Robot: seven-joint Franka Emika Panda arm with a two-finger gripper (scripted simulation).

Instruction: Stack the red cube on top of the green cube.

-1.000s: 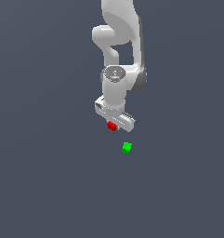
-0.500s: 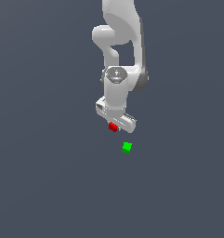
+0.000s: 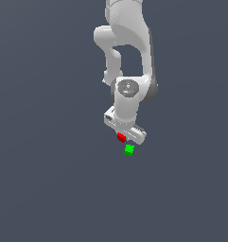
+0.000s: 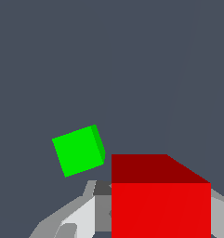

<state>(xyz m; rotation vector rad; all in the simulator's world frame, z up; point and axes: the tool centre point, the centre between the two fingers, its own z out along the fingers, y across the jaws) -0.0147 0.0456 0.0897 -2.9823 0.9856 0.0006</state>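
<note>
Where the wrist view looked past its own hardware, the red cube [image 4: 161, 204] filled the nearest part of the picture, seated between the pale fingers [image 4: 81, 214] of the tool [image 4: 155, 218], which were closed against its sides. Its lit front face and darker upper face were both plain. Just beyond it, and off to one side, lay the green cube [image 4: 78, 150] on the dark grey bench [image 4: 108, 60], turned at a slight angle to the red one, with one bright face and a thin shaded side showing. The two cubes did not touch; a strip of bench showed between them in that view.

In the exterior view, the green cube [image 3: 129, 150] sat on the bench [image 3: 49, 189] nearest the camera, low in the scene. The red cube [image 3: 121, 137] hung just above it and a little toward the exterior view's left, tucked under the white tool [image 3: 125, 134] and partly hidden by it. The cubes were near each other but apart, the red one not yet over the green. Behind and above the tool, the arm's white wrist [image 3: 128, 97] and upper links [image 3: 127, 33] rose out of the top of the picture.
</note>
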